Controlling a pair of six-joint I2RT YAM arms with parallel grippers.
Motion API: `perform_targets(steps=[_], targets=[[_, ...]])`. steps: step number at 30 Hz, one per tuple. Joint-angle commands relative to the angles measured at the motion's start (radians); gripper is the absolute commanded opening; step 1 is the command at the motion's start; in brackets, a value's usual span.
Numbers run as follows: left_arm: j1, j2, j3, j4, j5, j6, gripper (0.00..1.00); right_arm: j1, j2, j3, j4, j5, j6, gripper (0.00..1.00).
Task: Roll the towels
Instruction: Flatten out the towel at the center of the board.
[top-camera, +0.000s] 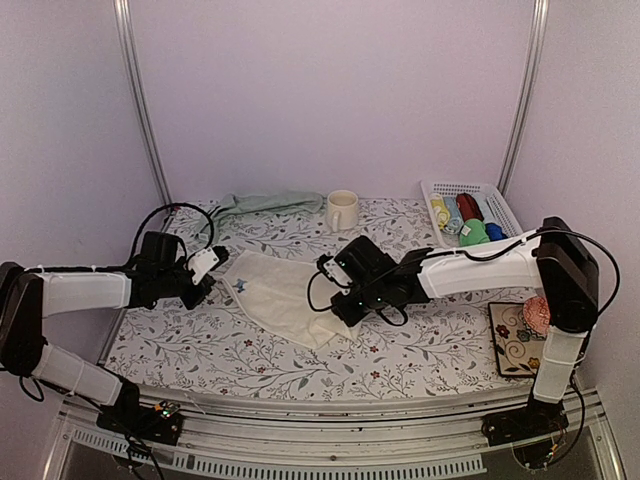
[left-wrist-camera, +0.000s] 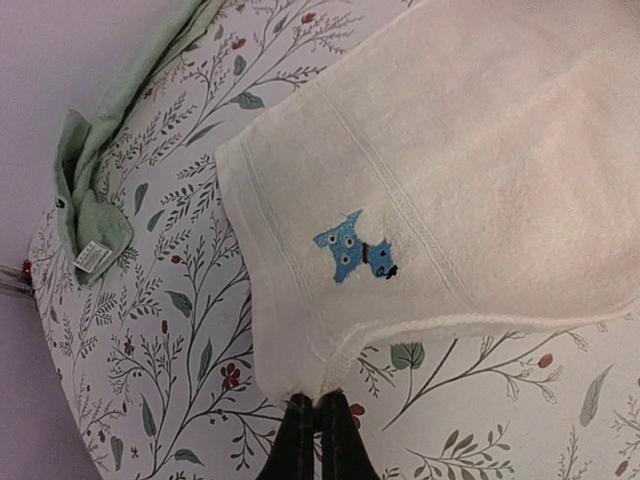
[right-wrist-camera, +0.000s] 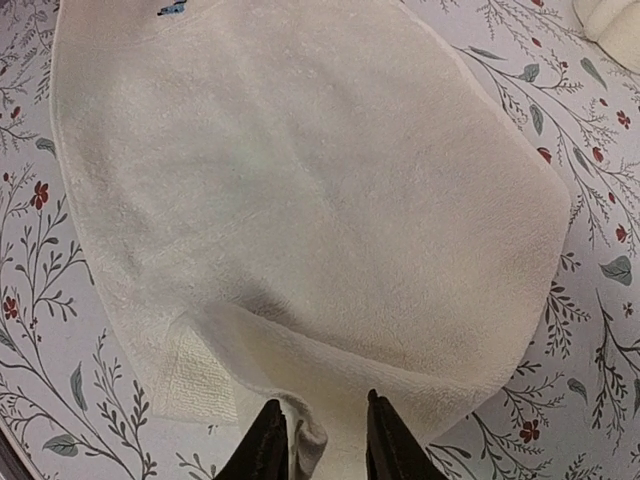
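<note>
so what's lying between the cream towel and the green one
Nothing but bare floral tablecloth. The left wrist view shows the cream towel and the green towel apart with only that print between.

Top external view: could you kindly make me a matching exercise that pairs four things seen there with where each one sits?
Things
1. cream towel
2. sage green towel
3. cream mug
4. white basket

Places
A. back right corner
B. centre, spread out
C. back left, crumpled
D. back centre, standing upright

Pairs: 1-B, 2-C, 3-D, 4-A
</note>
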Motion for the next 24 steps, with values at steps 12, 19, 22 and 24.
perform_targets(steps=[12, 19, 22, 24], targets=[[0.011, -0.037, 0.012, 0.005, 0.019, -0.005, 0.0, -0.01, -0.113, -0.038, 0.006, 0.077, 0.007, 0.02], [0.014, -0.248, 0.085, -0.146, 0.038, 0.028, 0.0, -0.008, -0.411, -0.135, 0.009, 0.263, 0.022, 0.02], [0.015, -0.374, 0.103, -0.224, 0.043, 0.041, 0.0, 0.013, -0.543, -0.177, 0.006, 0.309, 0.026, 0.02], [0.014, -0.453, 0.119, -0.284, 0.051, 0.04, 0.0, 0.056, -0.607, -0.19, -0.014, 0.365, 0.026, 0.02]])
